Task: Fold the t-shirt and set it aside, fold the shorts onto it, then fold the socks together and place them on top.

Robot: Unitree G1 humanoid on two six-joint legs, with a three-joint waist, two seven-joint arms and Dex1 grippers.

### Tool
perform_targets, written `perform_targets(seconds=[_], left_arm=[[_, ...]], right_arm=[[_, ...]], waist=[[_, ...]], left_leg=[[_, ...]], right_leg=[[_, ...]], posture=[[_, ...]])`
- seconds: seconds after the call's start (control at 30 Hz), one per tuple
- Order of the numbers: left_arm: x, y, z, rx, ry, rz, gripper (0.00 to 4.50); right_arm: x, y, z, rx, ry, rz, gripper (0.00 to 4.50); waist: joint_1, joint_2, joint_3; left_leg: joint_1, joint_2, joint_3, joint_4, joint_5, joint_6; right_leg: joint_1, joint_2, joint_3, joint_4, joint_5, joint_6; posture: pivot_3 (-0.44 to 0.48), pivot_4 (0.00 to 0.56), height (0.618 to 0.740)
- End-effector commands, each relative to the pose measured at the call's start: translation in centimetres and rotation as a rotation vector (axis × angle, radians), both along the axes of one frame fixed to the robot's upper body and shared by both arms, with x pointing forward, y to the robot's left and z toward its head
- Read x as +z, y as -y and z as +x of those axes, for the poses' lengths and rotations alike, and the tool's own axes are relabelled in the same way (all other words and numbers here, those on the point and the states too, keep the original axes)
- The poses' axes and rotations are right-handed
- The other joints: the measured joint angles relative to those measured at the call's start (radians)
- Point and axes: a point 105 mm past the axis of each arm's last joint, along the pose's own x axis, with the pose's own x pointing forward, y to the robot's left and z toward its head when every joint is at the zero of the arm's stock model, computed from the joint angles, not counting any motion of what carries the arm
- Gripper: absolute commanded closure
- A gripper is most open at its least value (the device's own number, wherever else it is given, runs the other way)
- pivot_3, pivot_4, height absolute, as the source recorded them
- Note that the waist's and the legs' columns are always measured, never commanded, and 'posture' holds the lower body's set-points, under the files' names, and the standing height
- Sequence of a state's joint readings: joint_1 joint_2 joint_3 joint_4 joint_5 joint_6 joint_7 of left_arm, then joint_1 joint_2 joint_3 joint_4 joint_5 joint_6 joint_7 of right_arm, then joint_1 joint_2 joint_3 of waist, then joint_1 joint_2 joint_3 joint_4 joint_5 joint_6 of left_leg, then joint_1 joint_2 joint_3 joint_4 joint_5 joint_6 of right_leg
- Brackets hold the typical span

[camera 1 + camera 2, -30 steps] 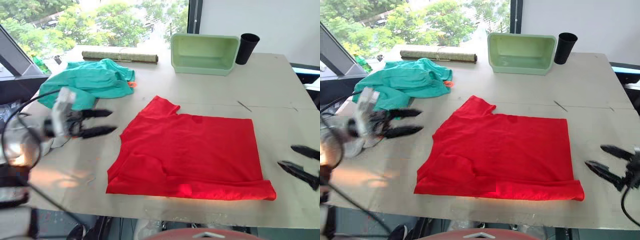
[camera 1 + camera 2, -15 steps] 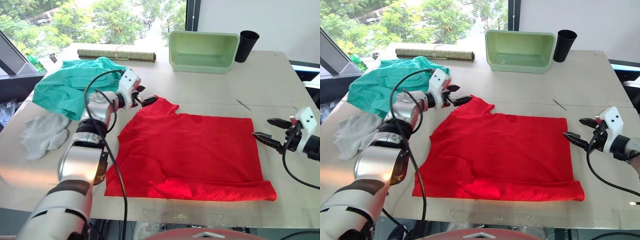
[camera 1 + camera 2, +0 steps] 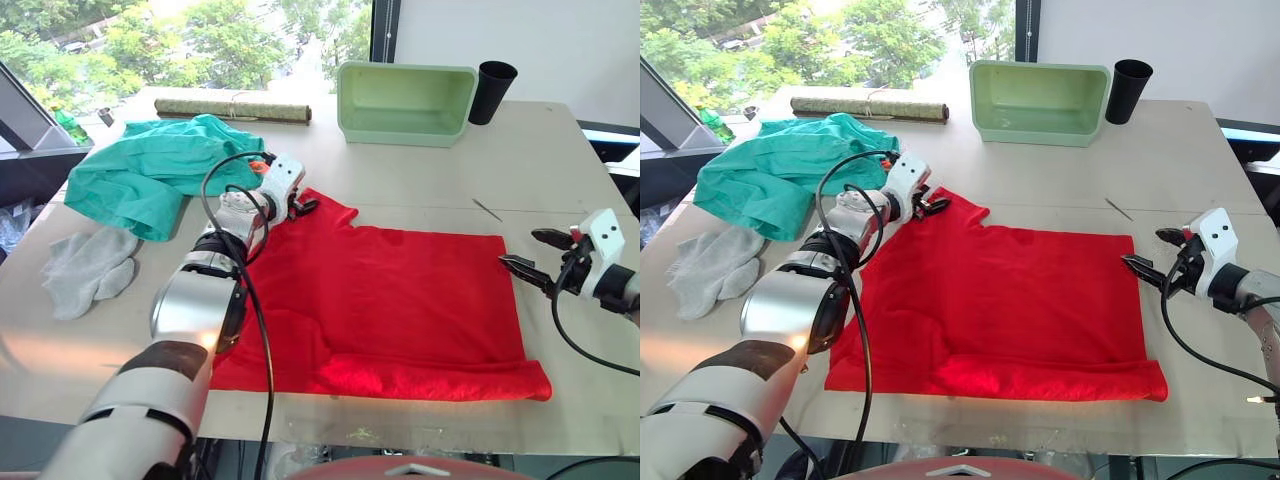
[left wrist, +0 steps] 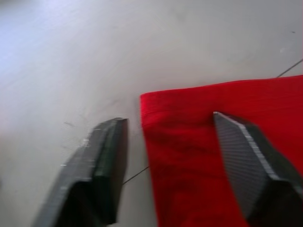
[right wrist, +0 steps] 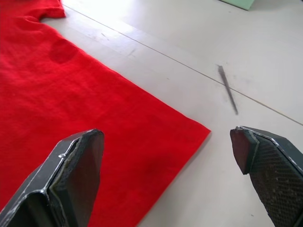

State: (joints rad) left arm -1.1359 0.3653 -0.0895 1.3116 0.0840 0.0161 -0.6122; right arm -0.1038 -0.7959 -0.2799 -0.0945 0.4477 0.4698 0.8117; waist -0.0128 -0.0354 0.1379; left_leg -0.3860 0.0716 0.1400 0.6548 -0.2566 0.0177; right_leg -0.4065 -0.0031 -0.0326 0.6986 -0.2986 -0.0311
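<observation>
The left wrist view shows what the head views cannot: the left gripper [image 4: 168, 165] has its fingers spread astride the t-shirt [image 3: 380, 305] sleeve corner, one over bare table [image 3: 560, 150], one over red cloth. The right wrist view shows the right gripper [image 5: 173, 177] parted wide at the shirt's far right corner, gripping nothing. The shirt lies flat at table centre; the shorts [image 3: 150, 170] are bunched and the socks [image 3: 88, 268] lie at far left, with a green bin [image 3: 408, 102], black cup [image 3: 487, 92] and rolled mat [image 3: 232, 108] beyond.
</observation>
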Motion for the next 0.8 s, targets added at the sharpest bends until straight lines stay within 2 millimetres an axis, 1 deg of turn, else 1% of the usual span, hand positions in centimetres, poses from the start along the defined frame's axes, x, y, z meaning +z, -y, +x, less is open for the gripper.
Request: perform_targets(seconds=[0.03, 0.1, 0.13, 0.17, 0.27, 0.4, 0.53, 0.7, 0.8], left_arm=[[-0.4, -0.2, -0.1, -0.005, -0.028, 0.028, 3.2], [-0.6, -0.2, -0.3, -0.011, -0.042, 0.027, 3.87], [-0.6, -0.3, -0.3, -0.011, -0.049, 0.024, 4.34], [-0.7, -0.4, -0.4, -0.01, -0.053, 0.021, 4.46], [-0.6, -0.8, -0.4, -0.009, -0.052, 0.009, 4.46], [-0.1, -1.0, -0.5, -0.022, -0.032, -0.03, 4.46], [-0.3, -1.0, -0.8, -0.057, -0.031, -0.039, 4.46], [-0.5, -1.1, -0.9, -0.066, -0.032, -0.034, 4.46], [-0.7, -0.9, -1.1, -0.084, -0.034, -0.022, 4.46]], right_arm=[[0.9, 0.5, 0.4, -0.018, 0.049, -0.014, 0.0], [0.8, 0.6, 0.6, -0.023, 0.049, -0.021, 0.0], [0.8, 0.7, 0.8, -0.025, 0.049, -0.024, 0.0], [0.8, 0.8, 0.9, -0.025, 0.05, -0.026, 0.0], [0.6, 0.8, 1.3, -0.022, 0.05, -0.036, 0.0], [0.3, 0.2, 2.1, -0.002, 0.044, -0.035, 0.0], [-0.7, -0.3, 3.1, 0.002, 0.013, 0.006, 0.0], [-1.3, 0.2, 5.0, -0.032, -0.015, 0.088, 0.0], [-2.0, 0.5, 5.7, -0.015, -0.056, 0.098, 0.0]], waist=[[0.0, 0.0, 0.0], [-0.001, 0.0, 0.0], [-0.001, 0.0, 0.0], [-0.001, 0.0, 0.0], [-0.001, 0.0, 0.0], [-0.004, 0.0, 0.0], [-0.004, 0.0, 0.0], [-0.004, 0.001, 0.0], [-0.004, 0.001, 0.0]], left_leg=[[0.0, 0.0, 0.0, 0.0, 0.0, 0.0], [0.001, 0.0, 0.0, 0.0, 0.0, -0.001], [0.001, 0.0, 0.0, 0.0, 0.0, -0.001], [0.001, 0.0, 0.001, 0.0, 0.0, -0.001], [0.001, 0.0, 0.001, 0.0, 0.001, -0.001], [0.001, 0.0, 0.002, 0.0, 0.001, -0.001], [0.001, 0.001, 0.003, 0.0, 0.001, -0.001], [0.001, 0.001, 0.004, 0.001, 0.001, -0.001], [0.002, 0.001, 0.004, 0.002, 0.001, -0.001]], right_leg=[[0.0, 0.0, 0.0, 0.0, 0.0, 0.0], [0.0, 0.0, 0.0, 0.001, 0.0, 0.0], [0.0, 0.0, 0.0, 0.001, 0.0, 0.0], [0.0, 0.0, 0.0, 0.001, 0.0, 0.0], [0.0, 0.0, 0.001, 0.001, 0.0, 0.0], [0.0, 0.0, 0.001, 0.001, 0.0, 0.0], [0.0, 0.0, 0.002, 0.001, 0.0, 0.0], [0.0, 0.0, 0.002, 0.001, 0.0, 0.0], [0.0, 0.0, 0.003, 0.002, 0.0, 0.0]], posture=[[0.0, 0.15, 0.735], [0.0, 0.15, 0.735], [0.0, 0.15, 0.735], [0.0, 0.15, 0.735], [0.0, 0.15, 0.735], [0.0, 0.15, 0.735], [0.0, 0.15, 0.735], [0.0, 0.15, 0.735], [0.0, 0.15, 0.735]])
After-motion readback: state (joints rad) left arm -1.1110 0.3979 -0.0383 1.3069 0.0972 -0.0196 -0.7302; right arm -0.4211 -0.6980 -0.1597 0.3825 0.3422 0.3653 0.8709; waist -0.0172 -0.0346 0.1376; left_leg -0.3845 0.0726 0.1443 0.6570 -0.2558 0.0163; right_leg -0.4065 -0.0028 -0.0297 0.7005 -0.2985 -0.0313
